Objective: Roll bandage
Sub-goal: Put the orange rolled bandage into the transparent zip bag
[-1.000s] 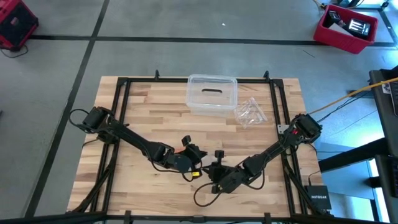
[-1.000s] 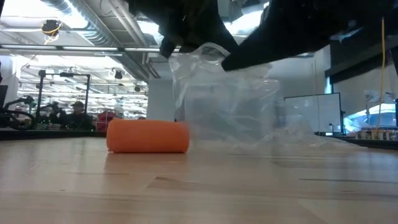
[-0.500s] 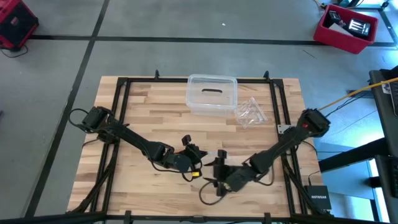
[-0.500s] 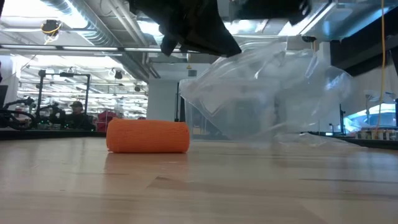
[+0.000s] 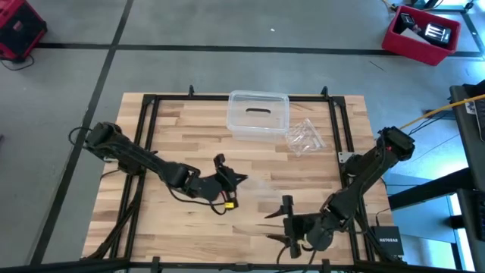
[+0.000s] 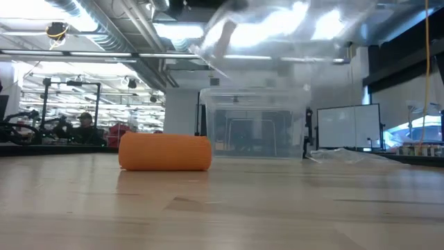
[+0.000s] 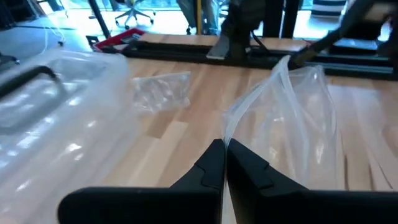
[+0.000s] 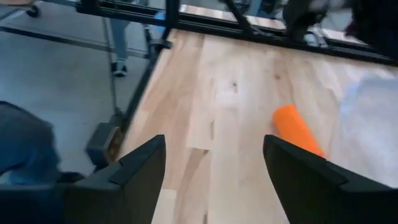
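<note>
**Rolled bandage lies on its side while a clear bag hangs from the left gripper**

The bandage (image 6: 165, 152) is a compact bright-orange roll, a short cylinder of soft fabric lying on its side on the pale butcher-block table (image 5: 167, 129). In the low view its long axis runs level across the picture, the curved side facing the camera and both ends squared off. The right wrist view shows the same roll (image 8: 297, 129) as a stubby orange cylinder set at a slant to the wood planks, beside a patch of filmy plastic.

The left gripper (image 7: 225, 163) has its two dark fingers pressed together, pinching the edge of a thin, crinkled clear plastic bag (image 7: 292, 106) that rises from the fingertips in glossy folds (in the low view the bag (image 6: 277, 31) is lifted above the tabletop). In the high view this gripper (image 5: 227, 176) sits left of the table's middle.

The right gripper (image 8: 214, 171) has its fingers spread wide, holding nothing; in the high view it (image 5: 286, 221) is near the table's front edge, well apart from the left one.

At the far side stands a clear rigid plastic box (image 5: 258, 115) with rounded corners and a dark slot, and just beside it lies a second crumpled clear bag (image 5: 305, 136).
</note>
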Action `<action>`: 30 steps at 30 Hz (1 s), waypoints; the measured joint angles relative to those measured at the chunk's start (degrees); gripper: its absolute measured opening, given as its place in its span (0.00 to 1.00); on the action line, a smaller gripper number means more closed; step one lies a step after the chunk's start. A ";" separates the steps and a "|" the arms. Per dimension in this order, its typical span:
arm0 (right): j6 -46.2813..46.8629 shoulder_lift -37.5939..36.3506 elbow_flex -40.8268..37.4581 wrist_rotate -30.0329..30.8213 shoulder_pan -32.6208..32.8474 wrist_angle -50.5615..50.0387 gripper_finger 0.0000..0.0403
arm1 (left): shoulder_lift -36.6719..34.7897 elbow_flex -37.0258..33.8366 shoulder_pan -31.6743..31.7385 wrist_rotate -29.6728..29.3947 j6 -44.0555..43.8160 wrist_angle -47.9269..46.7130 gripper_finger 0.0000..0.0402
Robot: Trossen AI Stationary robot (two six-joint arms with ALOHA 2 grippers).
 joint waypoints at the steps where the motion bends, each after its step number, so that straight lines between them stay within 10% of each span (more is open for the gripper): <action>1: -0.03 0.33 0.00 1.21 0.16 0.08 0.67 | -1.10 0.00 0.00 -0.36 -0.18 -1.08 0.01; 10: -0.78 4.87 -0.02 3.60 -2.75 0.92 0.67 | -8.76 0.00 -0.13 -1.12 -11.27 -16.50 0.01; 30: -20.77 22.99 -0.04 -15.37 -27.91 23.42 0.67 | -14.59 -0.02 0.37 -2.32 -18.71 -30.95 0.01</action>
